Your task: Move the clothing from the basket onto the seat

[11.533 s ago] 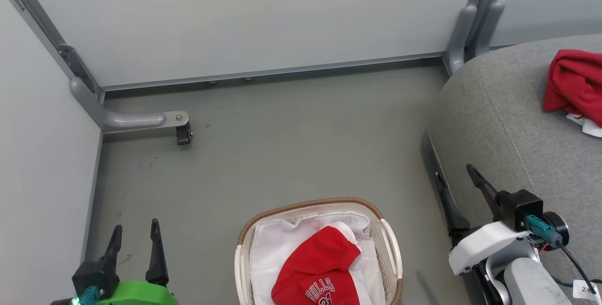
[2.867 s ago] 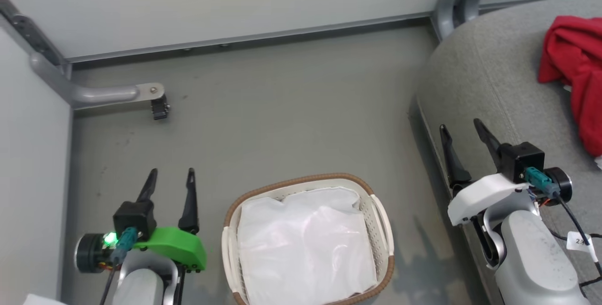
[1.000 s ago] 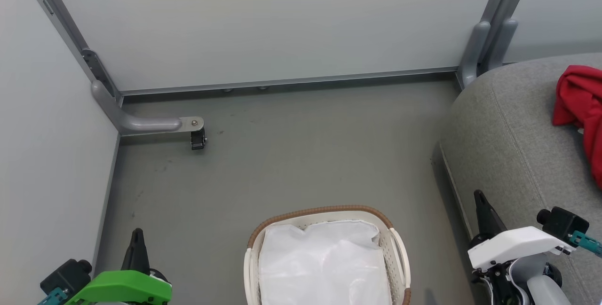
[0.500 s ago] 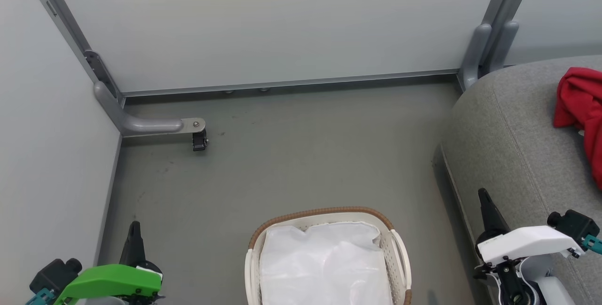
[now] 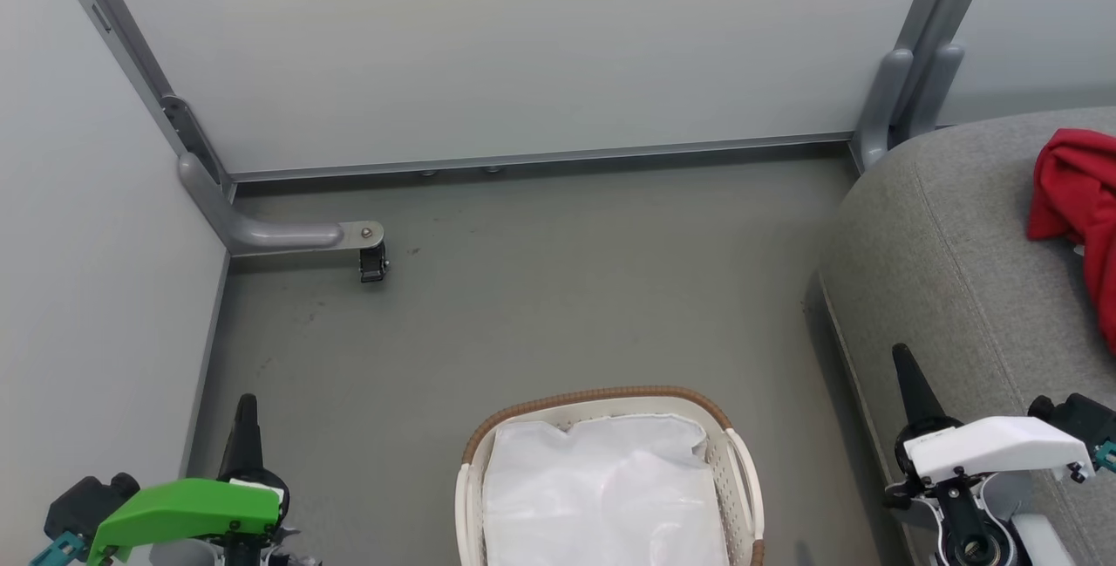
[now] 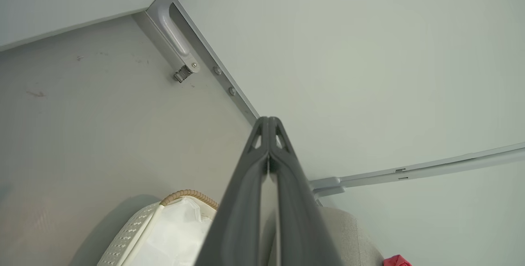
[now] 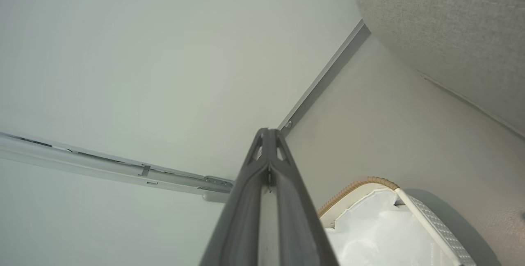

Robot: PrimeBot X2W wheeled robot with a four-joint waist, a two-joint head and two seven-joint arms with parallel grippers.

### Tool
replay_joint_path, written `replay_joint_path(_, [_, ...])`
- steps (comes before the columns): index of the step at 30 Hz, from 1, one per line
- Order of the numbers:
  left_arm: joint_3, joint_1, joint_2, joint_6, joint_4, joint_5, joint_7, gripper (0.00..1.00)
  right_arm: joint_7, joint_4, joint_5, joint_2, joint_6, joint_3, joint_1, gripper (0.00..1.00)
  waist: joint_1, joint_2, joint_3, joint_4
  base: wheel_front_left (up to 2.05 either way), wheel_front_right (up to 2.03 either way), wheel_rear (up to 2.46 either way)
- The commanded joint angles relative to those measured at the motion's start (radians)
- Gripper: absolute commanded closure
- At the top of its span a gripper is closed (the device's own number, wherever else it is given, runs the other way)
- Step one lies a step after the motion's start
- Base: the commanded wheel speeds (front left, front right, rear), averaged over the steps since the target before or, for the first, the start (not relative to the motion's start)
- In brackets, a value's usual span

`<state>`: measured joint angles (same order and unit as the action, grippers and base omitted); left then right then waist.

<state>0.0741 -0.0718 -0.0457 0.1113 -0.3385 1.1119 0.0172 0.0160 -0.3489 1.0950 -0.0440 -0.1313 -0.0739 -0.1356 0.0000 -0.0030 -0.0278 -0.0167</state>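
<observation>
Both my tools are pinched narrow with nothing in them: the left gripper has its fingers meeting tip to tip, and so does the right gripper. The basket at six o'clock holds its white liner and no red that I can see. The clothing lies heaped on the seat at three o'clock, so I judge the moving done. To park well, I'd keep both arms low and outside the basket rim, the right one off the seat edge, so no fingertip snags the liner or drags the heap.
</observation>
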Motion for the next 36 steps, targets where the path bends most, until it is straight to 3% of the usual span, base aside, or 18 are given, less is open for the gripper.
replay_joint_path(1, [0.006, -0.023, -0.006, 0.006, 0.014, 0.027, -0.008, 1.0, -0.008, 0.017, 0.03, -0.007, 0.001, -0.004, 0.003, 1.0, 0.0, 0.0016, 0.001, 0.0, 0.0, 0.0, 0.0])
replay_joint_path(36, [0.03, -0.037, -0.007, 0.016, 0.068, 0.334, -0.09, 1.0, -0.089, 0.076, 0.346, -0.008, 0.001, -0.029, 0.022, 1.0, 0.0, 0.0024, 0.015, 0.01, 0.0, 0.0, 0.0])
